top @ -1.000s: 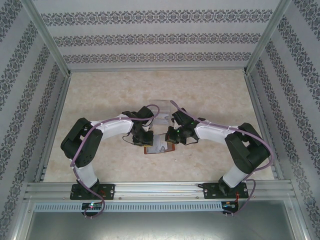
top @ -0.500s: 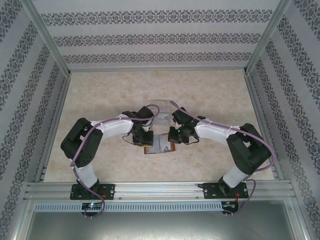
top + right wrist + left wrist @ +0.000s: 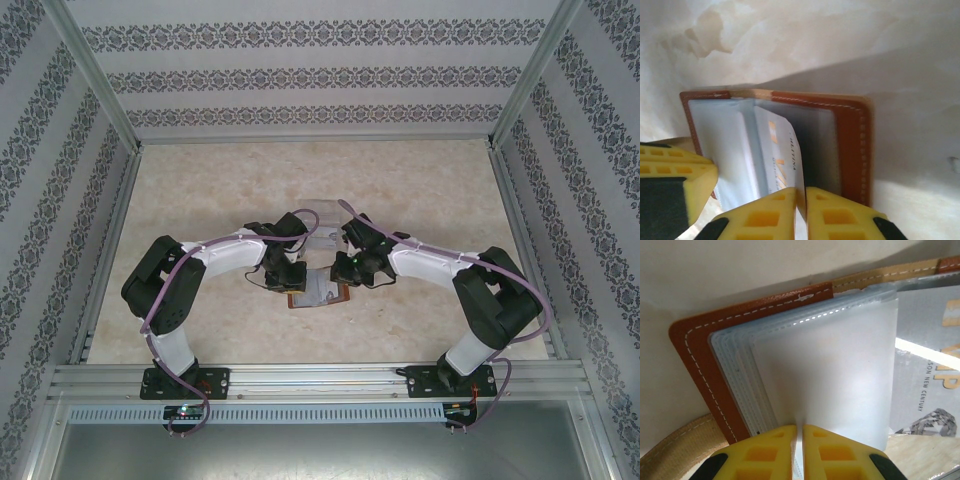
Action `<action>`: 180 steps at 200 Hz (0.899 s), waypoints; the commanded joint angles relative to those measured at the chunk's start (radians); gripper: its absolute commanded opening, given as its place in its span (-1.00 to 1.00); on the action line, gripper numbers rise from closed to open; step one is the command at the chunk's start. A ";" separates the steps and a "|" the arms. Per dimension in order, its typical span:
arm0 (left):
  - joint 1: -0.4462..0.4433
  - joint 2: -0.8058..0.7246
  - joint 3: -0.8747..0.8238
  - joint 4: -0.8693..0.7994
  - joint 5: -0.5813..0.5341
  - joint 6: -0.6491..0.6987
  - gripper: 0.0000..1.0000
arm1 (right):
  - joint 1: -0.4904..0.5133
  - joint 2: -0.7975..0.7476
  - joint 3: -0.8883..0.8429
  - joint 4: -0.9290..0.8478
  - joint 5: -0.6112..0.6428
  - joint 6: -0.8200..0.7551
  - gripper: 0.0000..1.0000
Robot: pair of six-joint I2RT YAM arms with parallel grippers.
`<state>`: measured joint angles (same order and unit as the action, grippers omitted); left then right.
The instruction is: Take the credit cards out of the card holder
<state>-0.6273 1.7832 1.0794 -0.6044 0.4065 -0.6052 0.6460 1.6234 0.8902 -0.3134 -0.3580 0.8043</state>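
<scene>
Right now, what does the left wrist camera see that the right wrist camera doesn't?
Left wrist camera: the left gripper pinching the frosted pockets, a beige strap, and a printed card with a diamond picture on it. Right wrist camera: the right gripper pinching a standing card in the open wallet. Both cameras: the brown stitched card holder lying on the pale table.

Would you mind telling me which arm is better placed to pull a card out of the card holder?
Right, probably: the right gripper grips a printed credit card in the open card holder, while the left gripper pinches the clear pockets, steadying it.
</scene>
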 commanded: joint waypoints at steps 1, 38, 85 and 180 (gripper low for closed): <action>-0.011 0.022 -0.011 -0.032 -0.030 0.019 -0.75 | 0.029 -0.008 0.029 0.029 -0.053 0.027 -0.70; -0.012 0.020 -0.012 -0.036 -0.031 0.021 -0.75 | 0.028 -0.008 0.020 0.027 -0.045 0.032 -0.75; -0.011 0.005 -0.013 -0.042 -0.032 0.021 -0.75 | 0.026 -0.037 0.027 -0.016 0.013 0.009 -0.82; -0.009 -0.051 0.006 -0.022 -0.044 0.020 -0.69 | -0.062 -0.128 0.084 -0.119 -0.053 -0.315 -0.86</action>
<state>-0.6273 1.7618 1.0672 -0.6025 0.3908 -0.6052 0.6010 1.5116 0.9195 -0.3477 -0.3672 0.6952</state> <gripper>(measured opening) 0.143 0.072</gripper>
